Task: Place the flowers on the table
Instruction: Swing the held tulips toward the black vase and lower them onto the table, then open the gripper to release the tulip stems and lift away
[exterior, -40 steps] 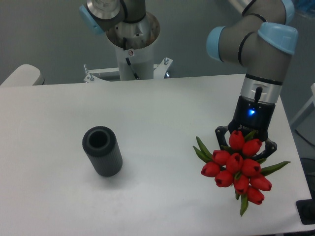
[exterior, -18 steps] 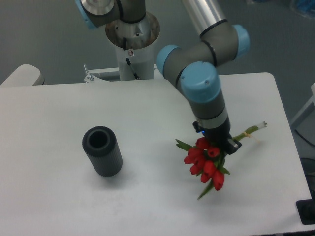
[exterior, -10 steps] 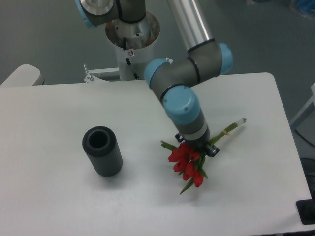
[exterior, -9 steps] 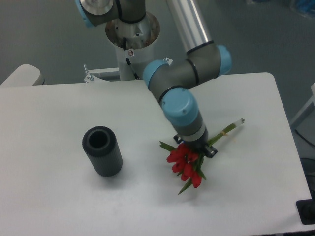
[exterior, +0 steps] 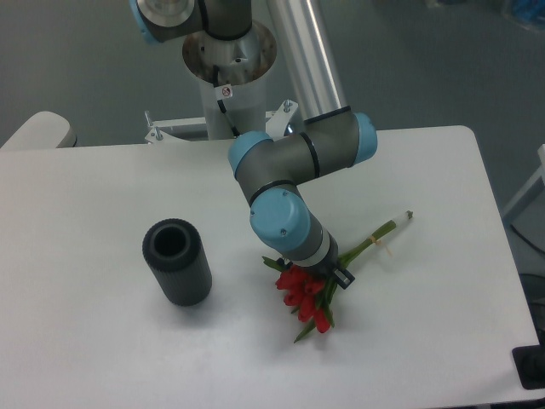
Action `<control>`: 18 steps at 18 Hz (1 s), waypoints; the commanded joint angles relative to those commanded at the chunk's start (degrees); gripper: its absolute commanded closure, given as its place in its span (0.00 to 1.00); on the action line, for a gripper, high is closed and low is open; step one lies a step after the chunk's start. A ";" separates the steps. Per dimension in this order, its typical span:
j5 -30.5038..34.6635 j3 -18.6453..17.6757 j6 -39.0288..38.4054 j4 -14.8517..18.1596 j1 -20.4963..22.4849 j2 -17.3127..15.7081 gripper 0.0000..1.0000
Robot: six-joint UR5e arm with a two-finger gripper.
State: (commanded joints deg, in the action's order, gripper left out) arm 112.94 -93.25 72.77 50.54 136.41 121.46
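The flowers sit low over the middle-right of the table, red heads pointing toward the camera and the long green stems trailing up and to the right. The gripper is right on top of the bunch where heads meet stems, wrist bent down over it, and the fingers are hidden under that wrist, so I cannot tell how wide they stand. Off to the left, well apart, a dark grey ribbed cylinder stands upright.
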 joint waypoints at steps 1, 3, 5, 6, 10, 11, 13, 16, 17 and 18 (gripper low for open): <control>0.00 0.17 0.00 -0.18 0.00 0.00 0.24; -0.09 1.49 0.00 -0.53 0.00 0.09 0.07; -0.52 3.33 0.09 -0.36 0.26 -0.09 0.01; -1.22 4.56 0.00 -0.27 0.26 -0.17 0.00; -4.82 10.70 0.00 1.92 1.31 -0.35 0.00; -6.40 12.90 0.00 3.84 2.19 -0.35 0.00; -9.83 17.47 0.09 7.89 3.86 -0.09 0.00; -13.09 22.57 2.97 11.06 6.93 0.35 0.00; -13.88 23.63 5.34 11.77 7.90 0.44 0.00; -14.58 24.34 7.36 12.29 8.87 0.53 0.00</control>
State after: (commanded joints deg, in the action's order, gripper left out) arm 98.36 -68.91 80.14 62.84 145.27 121.99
